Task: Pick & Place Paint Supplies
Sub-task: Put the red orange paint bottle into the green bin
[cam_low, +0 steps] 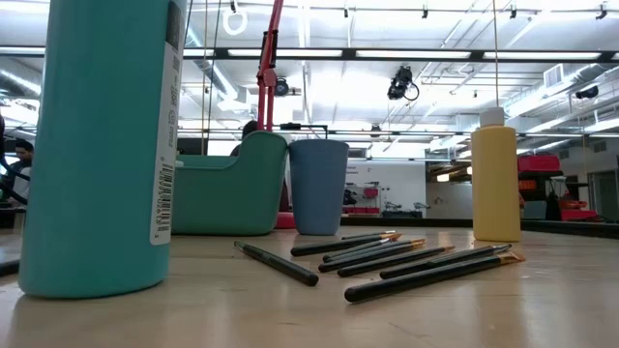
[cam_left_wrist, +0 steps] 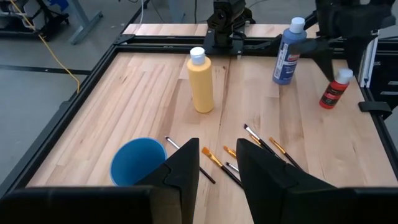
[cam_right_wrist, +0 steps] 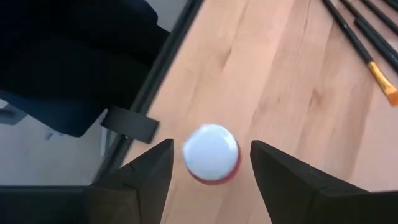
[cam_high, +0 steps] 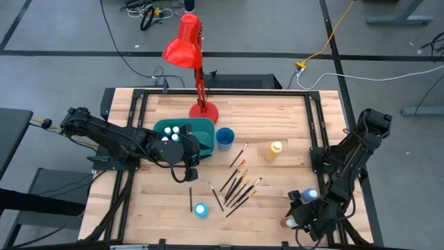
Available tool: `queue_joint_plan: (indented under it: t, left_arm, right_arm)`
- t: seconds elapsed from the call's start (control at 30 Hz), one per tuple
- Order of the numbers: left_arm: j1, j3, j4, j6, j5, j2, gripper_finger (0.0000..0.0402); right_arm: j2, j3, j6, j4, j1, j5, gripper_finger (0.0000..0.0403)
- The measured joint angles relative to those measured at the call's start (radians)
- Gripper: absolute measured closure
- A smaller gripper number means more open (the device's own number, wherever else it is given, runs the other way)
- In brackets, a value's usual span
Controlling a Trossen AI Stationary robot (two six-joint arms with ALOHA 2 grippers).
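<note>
While the left gripper (cam_high: 189, 164) hangs at the bin's (cam_high: 202, 126) 5 o'clock corner, its fingers (cam_left_wrist: 186, 171) stand parted with nothing between them. Bin: teal, at about 10 o'clock from table centre, just in front of the red lamp's (cam_high: 187, 43) base. It holds at least three white-capped bottles (cam_high: 177, 130); more may lie under the arm, which hides part of the inside. Cup (cam_high: 225, 138): blue, upright, just beside the bin at its 3 o'clock; in the left wrist view no contents show inside.

Right gripper (cam_high: 291, 217): low over the table's 5 o'clock corner, jaws partly open. A red bottle (cam_right_wrist: 211, 154) with a white cap stands upright between the two fingers (cam_right_wrist: 283, 177), seen from above; neither finger touches it. A blue bottle (cam_high: 311, 195) stands upright just beside that, toward 12 o'clock.

Remaining supplies on the bare wood:
- yellow bottle (cam_high: 275, 150), upright, at 3 o'clock from the cup, well apart from it;
- brushes (cam_high: 238, 183), a loose fan at table centre, overlapping one another;
- teal bottle (cam_high: 200, 209), upright, at 7 o'clock from the brushes, with one brush (cam_high: 191, 197) lying just beside it.
</note>
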Motion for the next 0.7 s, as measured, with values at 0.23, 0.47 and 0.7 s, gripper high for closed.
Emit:
queue_joint_plan:
  t: [0.23,0.47,0.7]
  left_arm:
    - [0.0,0.0,0.0,0.0,0.0,0.0,0.0286]
    - [0.0,0.0,0.0,-0.001,0.028,0.0,0.0286]
    - [0.0,0.0,0.0,0.013,0.035,0.0,0.0286]
  right_arm:
    - [0.0,-0.053,-0.061,0.094,0.0,0.009,0.0179]
    - [0.0,-0.112,-0.084,0.24,-0.001,0.025,0.0204]
    - [-0.001,-0.182,-0.072,0.386,-0.003,0.034,0.0274]
